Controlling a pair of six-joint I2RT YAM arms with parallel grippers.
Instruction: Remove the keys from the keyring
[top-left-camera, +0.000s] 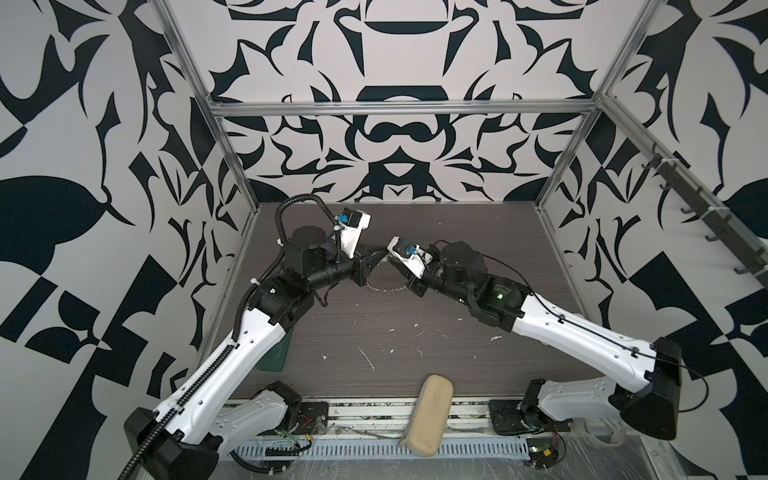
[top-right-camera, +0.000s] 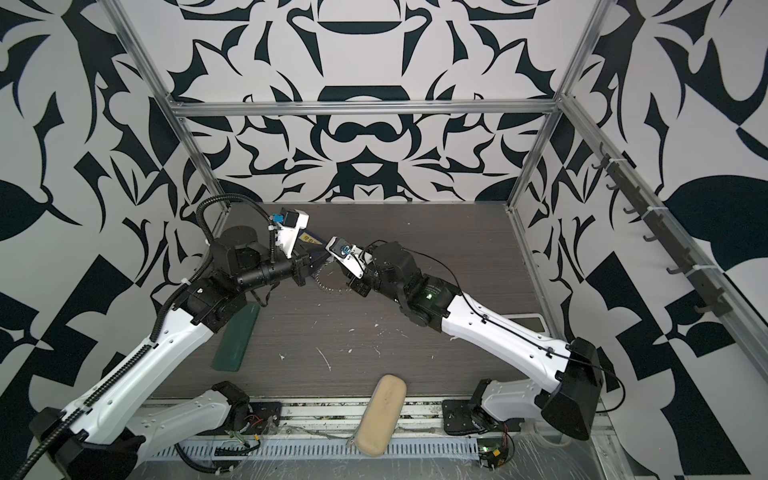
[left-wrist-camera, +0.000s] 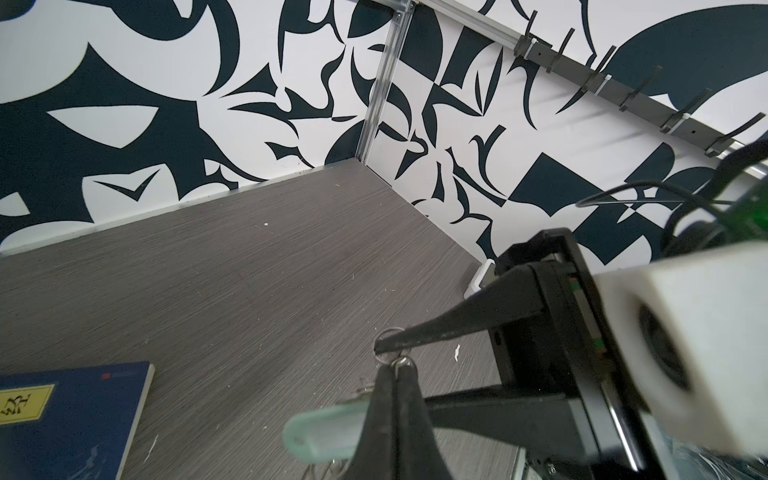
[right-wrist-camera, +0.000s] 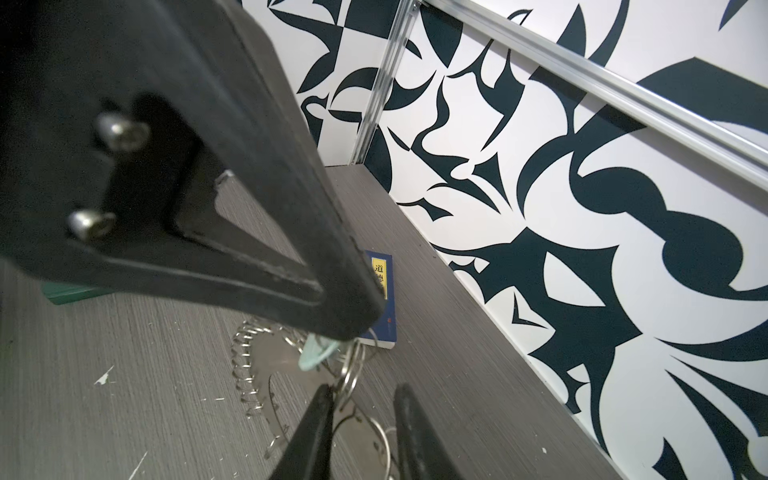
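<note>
Keyring (right-wrist-camera: 274, 359), a wide flat grey metal ring rimmed with wire split rings, is held up above the grey wood-grain surface (right-wrist-camera: 124, 332) near a blue book (right-wrist-camera: 388, 324) whose yellow label begins 道. Left end effector (left-wrist-camera: 398, 368) is clamped on a thin metal ring beside the pale mint-green oval key tag (left-wrist-camera: 320, 432). Right end effector (right-wrist-camera: 361, 395) has its fingers apart around one split ring.

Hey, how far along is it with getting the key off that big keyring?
Nothing looks finished: the mint-tagged key appears still linked to the keyring. In hand: the left gripper is shut on the key's ring end, and the right gripper stands open at a split ring. Left: work the key free.
</note>
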